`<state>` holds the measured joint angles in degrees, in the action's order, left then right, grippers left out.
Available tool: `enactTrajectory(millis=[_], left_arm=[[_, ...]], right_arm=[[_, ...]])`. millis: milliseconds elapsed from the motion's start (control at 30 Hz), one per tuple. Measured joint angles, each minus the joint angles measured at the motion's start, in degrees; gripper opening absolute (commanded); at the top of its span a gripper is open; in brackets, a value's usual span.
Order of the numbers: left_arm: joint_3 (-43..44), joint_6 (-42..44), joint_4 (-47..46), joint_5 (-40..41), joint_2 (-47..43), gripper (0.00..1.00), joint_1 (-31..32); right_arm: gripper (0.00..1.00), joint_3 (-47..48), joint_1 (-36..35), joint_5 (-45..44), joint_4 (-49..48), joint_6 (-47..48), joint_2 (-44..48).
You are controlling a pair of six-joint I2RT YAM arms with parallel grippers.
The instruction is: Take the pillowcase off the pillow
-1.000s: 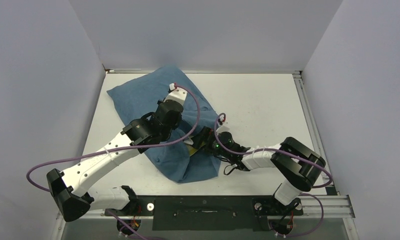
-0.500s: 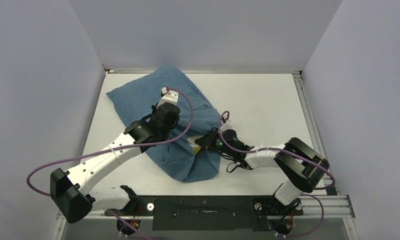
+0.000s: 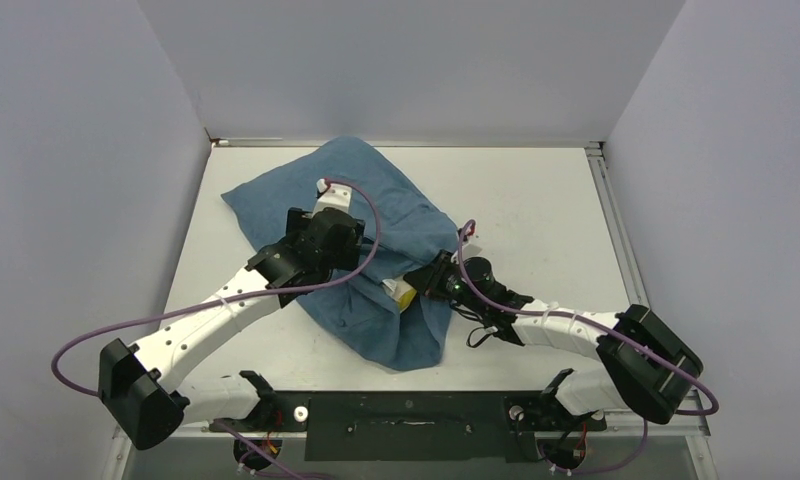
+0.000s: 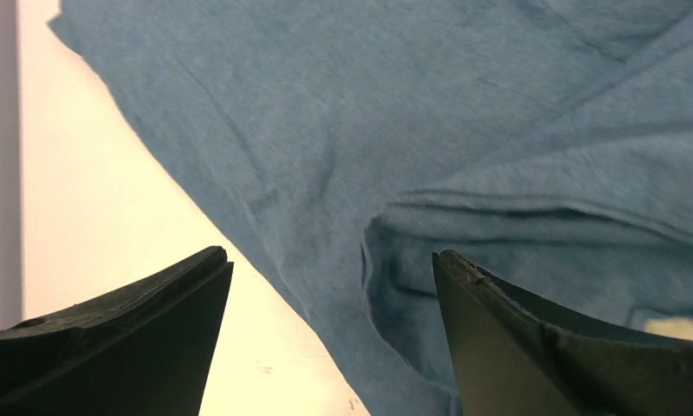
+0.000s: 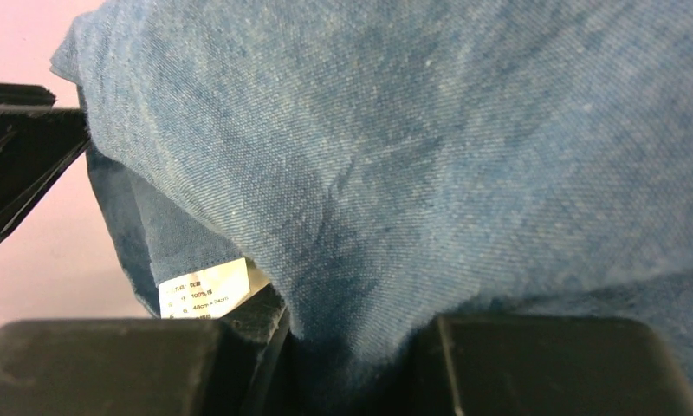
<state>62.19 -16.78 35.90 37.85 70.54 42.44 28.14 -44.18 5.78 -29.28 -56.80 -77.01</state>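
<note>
Much wrinkled slate-blue pillowcase [image 3: 376, 200]: left claw [image 4: 330, 257] gapes open, right claw [image 5: 356, 328] seemingly pinches it.

I count one blue pillowcase [image 3: 376, 215], one pillow [image 3: 400, 293] showing a corner, one white label [image 5: 203, 288], one table [image 3: 536, 210], and two arms: left arm [image 3: 216, 315], right arm [image 3: 566, 325].

top cam overhead, wrist cams near pillowcase [image 3: 396, 205]
</note>
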Motion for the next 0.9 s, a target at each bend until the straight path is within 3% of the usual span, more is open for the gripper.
enactTrajectory(millis=[100, 433, 767, 900], left_arm=[[-1.11, -1.31, 0.52, -2.54, -2.43, 0.95, 1.55], [-6.14, -8.2, 3.13, -7.72, -9.38, 0.91, 12.85], [-13.29, -15.19, 3.98, -11.06, -7.58, 0.77, 18.67], [-15.47, -16.83, 3.67, -11.74, -7.5, 0.64, 18.73]], right_arm=[[0.05, 0.02, 0.0, -0.66, 1.68, 0.92, 1.01], [0.05, 0.02, 0.0, -2.19, 4.22, 2.23, 2.03], [0.05, 0.02, 0.0, -2.49, 4.57, 2.38, 2.03], [0.05, 0.02, 0.0, -2.56, 5.01, 2.43, 2.58]])
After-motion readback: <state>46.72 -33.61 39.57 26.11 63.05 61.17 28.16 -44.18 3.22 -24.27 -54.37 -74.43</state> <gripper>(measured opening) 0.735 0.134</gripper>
